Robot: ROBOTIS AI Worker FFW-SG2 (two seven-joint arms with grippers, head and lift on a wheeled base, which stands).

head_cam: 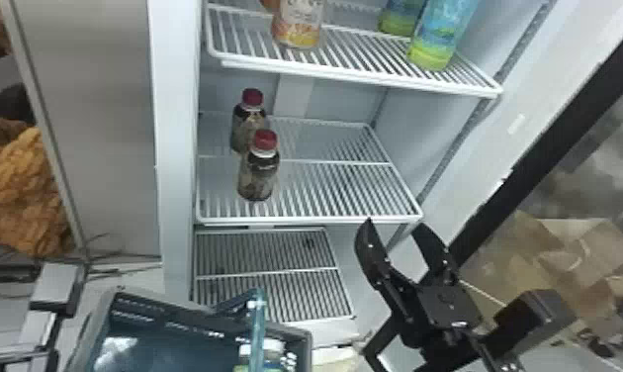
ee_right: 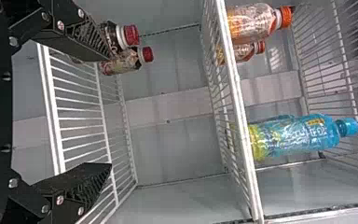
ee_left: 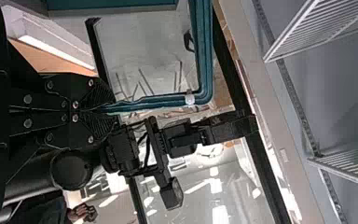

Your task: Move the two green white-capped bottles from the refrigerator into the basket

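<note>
Handle of the basket: gripping it with the left hand, pinching that teal bar pretty snugly. Seeing green white-capped bottles sitting down inside the basket, partly hiding behind the handle, so not getting an exact count. Holding the right hand wide open with nothing between the fingers, hovering near the front right corner of the middle shelf. Also spotting two red-capped bottles standing on that shelf's left side, plus orange-labelled bottles and blue-green bottles on the upper shelf.
</note>
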